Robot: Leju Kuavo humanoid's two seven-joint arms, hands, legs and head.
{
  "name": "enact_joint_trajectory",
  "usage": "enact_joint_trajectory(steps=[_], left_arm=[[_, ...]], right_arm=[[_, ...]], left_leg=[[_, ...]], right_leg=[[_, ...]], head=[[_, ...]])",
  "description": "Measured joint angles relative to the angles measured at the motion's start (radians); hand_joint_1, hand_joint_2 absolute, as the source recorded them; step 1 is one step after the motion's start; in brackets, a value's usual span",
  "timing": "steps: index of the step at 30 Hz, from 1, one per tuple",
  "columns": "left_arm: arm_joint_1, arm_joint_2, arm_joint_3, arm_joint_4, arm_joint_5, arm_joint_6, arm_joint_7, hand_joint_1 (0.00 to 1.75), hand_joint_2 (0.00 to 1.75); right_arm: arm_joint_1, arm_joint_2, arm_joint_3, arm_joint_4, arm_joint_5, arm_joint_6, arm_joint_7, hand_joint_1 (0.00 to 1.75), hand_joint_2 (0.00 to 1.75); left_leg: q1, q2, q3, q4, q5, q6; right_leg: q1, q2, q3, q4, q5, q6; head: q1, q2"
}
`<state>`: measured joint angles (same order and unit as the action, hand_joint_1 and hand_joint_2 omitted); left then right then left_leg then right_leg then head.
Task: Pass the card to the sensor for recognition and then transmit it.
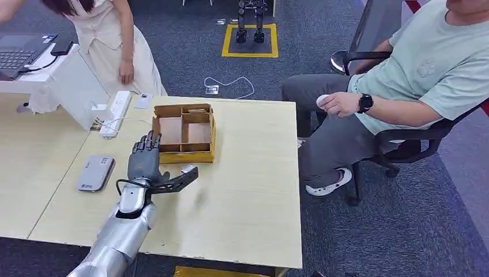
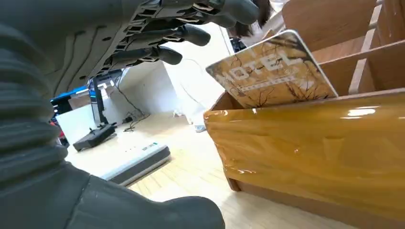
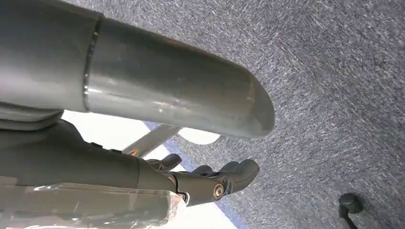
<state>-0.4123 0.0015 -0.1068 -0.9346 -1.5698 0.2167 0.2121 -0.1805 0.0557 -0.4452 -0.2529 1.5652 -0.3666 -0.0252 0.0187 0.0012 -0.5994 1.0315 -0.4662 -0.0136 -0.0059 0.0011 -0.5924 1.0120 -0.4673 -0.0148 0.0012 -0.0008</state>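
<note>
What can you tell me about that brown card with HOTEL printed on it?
The brown card printed HOTEL is a thin, flat rectangle with rounded corners, pale lettering and dark branch-like markings. It stands tilted in the yellow-fronted wooden divided box, its lower part hidden behind the glossy front wall, its upper part sticking out above the rim. The robot's left hand hovers beside the box with fingers spread; no finger visibly touches the card.

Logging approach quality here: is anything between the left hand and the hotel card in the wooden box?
Nothing visible. The left hand hangs open beside the wooden box; in the left wrist view the card leans up above the box's glossy front wall, with open air between it and the fingers.
</note>
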Motion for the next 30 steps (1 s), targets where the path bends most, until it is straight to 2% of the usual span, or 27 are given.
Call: enact_joint_trajectory(steps=[14, 15, 16, 17, 30], left_arm=[[-0.004, 0.0, 0.006, 0.013, 0.0, 0.005, -0.002, 0.0, 1.75], [-0.004, 0.0, 0.006, 0.013, 0.0, 0.005, -0.002, 0.93, 1.75], [-0.004, 0.0, 0.006, 0.013, 0.0, 0.005, -0.002, 1.57, 1.75], [-0.004, 0.0, 0.006, 0.013, 0.0, 0.005, -0.002, 1.75, 1.75], [-0.009, 0.0, 0.008, 0.02, 0.0, 0.008, -0.02, 1.75, 1.75]], right_arm=[[-0.003, 0.001, 0.002, 0.0, 0.0, 0.0, 0.0, 0.0, 0.0], [-0.003, 0.001, 0.002, 0.0, 0.0, 0.0, 0.0, 0.0, 0.0], [-0.003, 0.001, 0.002, 0.0, 0.0, 0.0, 0.0, 0.0, 0.0], [-0.004, 0.001, 0.002, 0.0, 0.0, 0.001, 0.0, 0.0, 0.0], [-0.004, 0.001, 0.004, 0.0, 0.0, 0.0, 0.0, 0.0, 0.0]], left_leg=[[0.0, 0.0, 0.0, 0.0, 0.0, 0.0], [0.0, 0.0, 0.0, 0.0, 0.0, 0.0], [0.0, 0.0, 0.0, 0.0, 0.0, 0.0], [0.0, 0.0, 0.0, 0.0, 0.0, 0.0], [0.0, 0.0, 0.0, 0.0, 0.0, 0.0]], right_leg=[[0.0, 0.0, 0.0, 0.0, 0.0, 0.0], [0.0, 0.0, 0.0, 0.0, 0.0, 0.0], [0.0, 0.0, 0.0, 0.0, 0.0, 0.0], [0.0, 0.0, 0.0, 0.0, 0.0, 0.0], [0.0, 0.0, 0.0, 0.0, 0.0, 0.0]], head=[[0.0, 0.0], [0.0, 0.0], [0.0, 0.0], [0.0, 0.0], [0.0, 0.0]])
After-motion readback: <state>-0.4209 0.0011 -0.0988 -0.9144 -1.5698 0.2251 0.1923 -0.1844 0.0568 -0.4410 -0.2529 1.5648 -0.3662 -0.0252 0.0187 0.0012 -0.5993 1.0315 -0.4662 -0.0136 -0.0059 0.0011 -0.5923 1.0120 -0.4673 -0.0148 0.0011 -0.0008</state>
